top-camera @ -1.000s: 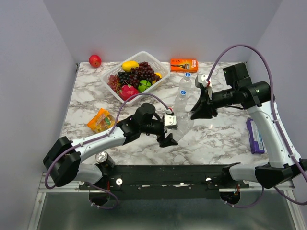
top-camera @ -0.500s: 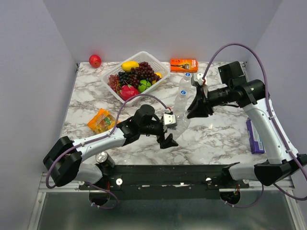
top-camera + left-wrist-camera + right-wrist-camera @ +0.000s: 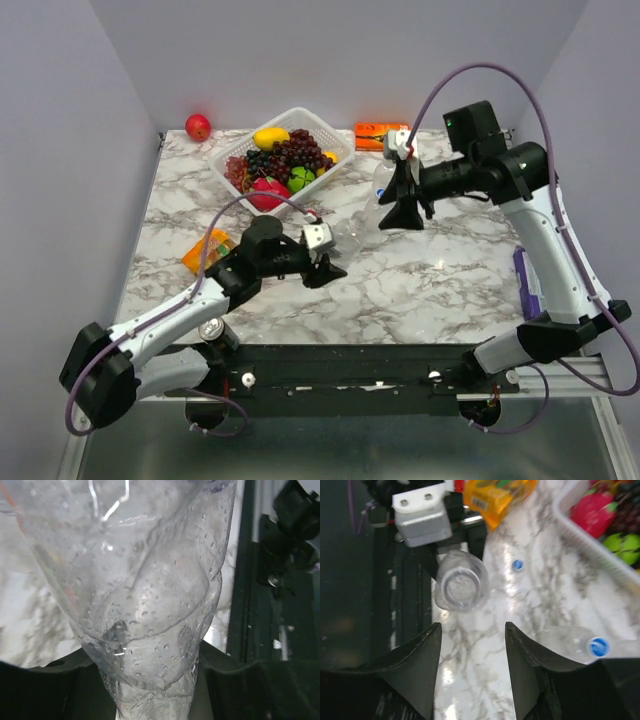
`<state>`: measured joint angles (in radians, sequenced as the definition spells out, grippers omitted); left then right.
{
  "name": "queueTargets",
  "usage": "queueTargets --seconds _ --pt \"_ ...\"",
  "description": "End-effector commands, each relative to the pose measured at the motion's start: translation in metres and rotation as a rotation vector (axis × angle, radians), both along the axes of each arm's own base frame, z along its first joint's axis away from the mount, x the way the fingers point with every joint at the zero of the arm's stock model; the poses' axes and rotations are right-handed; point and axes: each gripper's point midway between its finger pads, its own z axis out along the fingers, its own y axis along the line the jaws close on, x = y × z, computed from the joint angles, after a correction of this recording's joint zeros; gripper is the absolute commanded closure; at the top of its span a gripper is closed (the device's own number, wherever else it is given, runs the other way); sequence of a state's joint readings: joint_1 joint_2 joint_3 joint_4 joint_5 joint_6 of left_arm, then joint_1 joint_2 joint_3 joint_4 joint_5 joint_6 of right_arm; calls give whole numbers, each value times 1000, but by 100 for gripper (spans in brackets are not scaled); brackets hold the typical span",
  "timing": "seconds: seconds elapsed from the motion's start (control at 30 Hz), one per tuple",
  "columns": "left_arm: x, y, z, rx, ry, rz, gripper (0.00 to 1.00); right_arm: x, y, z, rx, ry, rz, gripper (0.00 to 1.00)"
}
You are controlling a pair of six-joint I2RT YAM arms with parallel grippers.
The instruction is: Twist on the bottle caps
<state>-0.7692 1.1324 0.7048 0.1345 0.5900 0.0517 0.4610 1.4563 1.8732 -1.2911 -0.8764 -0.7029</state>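
Observation:
My left gripper (image 3: 325, 270) is shut on a clear bottle (image 3: 145, 605), which fills the left wrist view between the dark fingers (image 3: 45, 690). In the right wrist view this bottle (image 3: 461, 586) shows an open, uncapped mouth. A loose blue bottle cap (image 3: 518, 565) lies on the marble beside it. A second bottle (image 3: 570, 641) stands on the table with a blue cap (image 3: 598, 646) on its neck. My right gripper (image 3: 472, 630) is open and holds nothing. It hovers further back over the table (image 3: 400, 212), apart from the held bottle (image 3: 350, 243).
A white basket of fruit (image 3: 325, 125) stands at the back. An orange box (image 3: 372, 130) is behind the right gripper, an orange packet (image 3: 203, 252) at the left and a purple box (image 3: 530, 285) at the right edge. A red apple (image 3: 198, 126) and a can (image 3: 212, 328) are also in view.
The left gripper closed on the bottle and drew it left. The right gripper opened, let go and pulled back and up, away from the bottle.

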Motion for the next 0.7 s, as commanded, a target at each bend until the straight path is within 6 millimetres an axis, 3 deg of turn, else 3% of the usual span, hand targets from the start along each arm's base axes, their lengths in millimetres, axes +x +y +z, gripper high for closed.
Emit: queueTargets --seconds 0.0,0.07,0.1,0.13,0.2,0.37,0.53,0.6,0.67 --pt "27 62 13 19 -89 207 92 38 -4 36 -32 -145 -125 37" --pt "37 92 6 66 -117 319 100 58 5 40 -30 -140 -161 35" --pt "44 111 20 54 -173 426 100 66 12 39 -27 -139 -163 33" --pt "45 122 19 70 -171 476 100 76 18 29 -54 -137 -173 32" --pt "51 145 38 38 -179 582 100 77 43 15 -78 -167 -116 29" --pt "69 199 69 -21 -195 854 100 88 100 -72 -288 -225 -41 30" --pt "84 256 104 -117 -233 1095 100 98 132 -143 -367 -99 -53 28" --pt "82 262 111 -147 -247 1104 100 99 146 -160 -370 -63 -29 21" --pt "82 270 106 -153 -240 1121 100 103 157 -189 -403 -60 11 21"
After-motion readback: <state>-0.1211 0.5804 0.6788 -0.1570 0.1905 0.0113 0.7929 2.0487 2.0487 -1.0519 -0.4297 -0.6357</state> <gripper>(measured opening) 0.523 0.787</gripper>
